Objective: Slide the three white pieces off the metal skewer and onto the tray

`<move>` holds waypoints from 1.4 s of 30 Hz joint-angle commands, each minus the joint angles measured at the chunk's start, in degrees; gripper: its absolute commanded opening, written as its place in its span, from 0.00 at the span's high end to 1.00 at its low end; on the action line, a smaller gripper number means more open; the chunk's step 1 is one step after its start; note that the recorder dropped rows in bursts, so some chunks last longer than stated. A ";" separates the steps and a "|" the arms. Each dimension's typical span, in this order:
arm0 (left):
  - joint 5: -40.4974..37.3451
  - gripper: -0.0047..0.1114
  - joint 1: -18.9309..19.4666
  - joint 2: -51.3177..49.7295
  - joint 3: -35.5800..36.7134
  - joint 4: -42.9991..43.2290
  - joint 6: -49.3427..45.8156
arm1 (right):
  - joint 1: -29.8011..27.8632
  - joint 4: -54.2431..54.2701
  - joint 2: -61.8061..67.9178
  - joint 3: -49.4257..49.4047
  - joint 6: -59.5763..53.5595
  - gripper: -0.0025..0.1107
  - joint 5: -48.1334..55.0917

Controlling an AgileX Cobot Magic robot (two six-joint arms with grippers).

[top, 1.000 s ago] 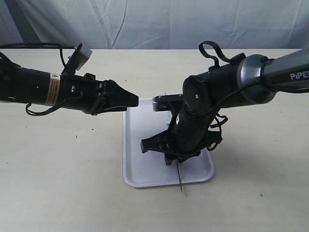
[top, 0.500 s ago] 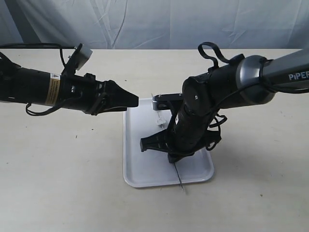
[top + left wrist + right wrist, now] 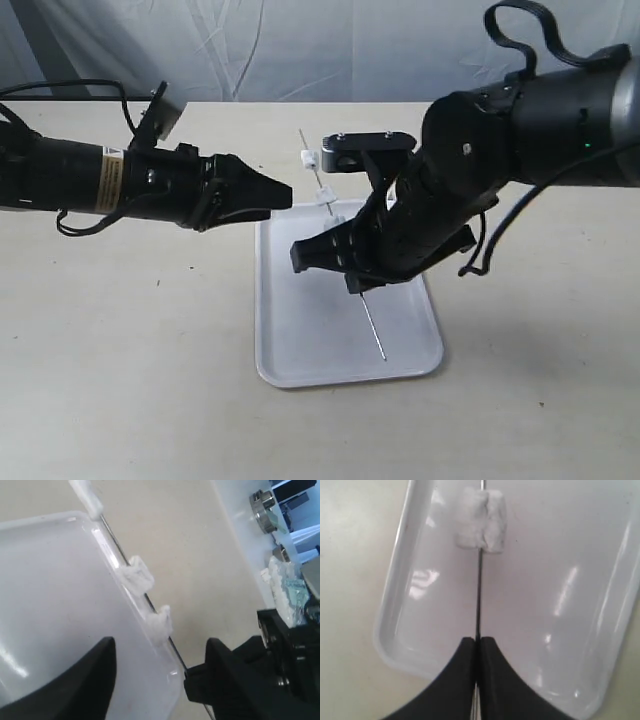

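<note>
Tray [image 3: 300,340] floor open under skewer [image 3: 375,330] pinched by right gripper [image 3: 478,642].

A pale beige tabletop [image 3: 140,390] spreads across the scene, with a tiny dark speck [image 3: 158,283] on its left part. A creased blue-grey cloth backdrop [image 3: 300,45] hangs behind the far edge. The left wrist view catches blurred silver and pale blue shapes [image 3: 263,502], too indistinct to identify.
</note>
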State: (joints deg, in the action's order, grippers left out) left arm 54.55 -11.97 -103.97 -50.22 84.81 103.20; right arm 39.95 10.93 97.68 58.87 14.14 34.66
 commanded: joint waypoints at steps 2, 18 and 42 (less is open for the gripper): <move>1.06 0.51 -1.00 0.02 -0.12 -7.76 -0.25 | 0.12 -1.01 -5.58 -6.88 -0.59 0.98 -1.02; -5.54 0.51 -9.25 -0.78 -0.78 -17.97 -1.89 | 4.21 -0.03 -11.57 -13.03 -1.59 0.98 -3.92; -8.80 0.51 -9.07 -2.17 -1.63 -16.52 -2.97 | 4.21 -1.52 -12.17 -13.03 2.46 0.98 -3.85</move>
State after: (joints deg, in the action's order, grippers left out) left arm 45.54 -20.84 -105.98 -51.08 69.46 100.99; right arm 44.05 8.74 86.00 46.05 16.65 30.83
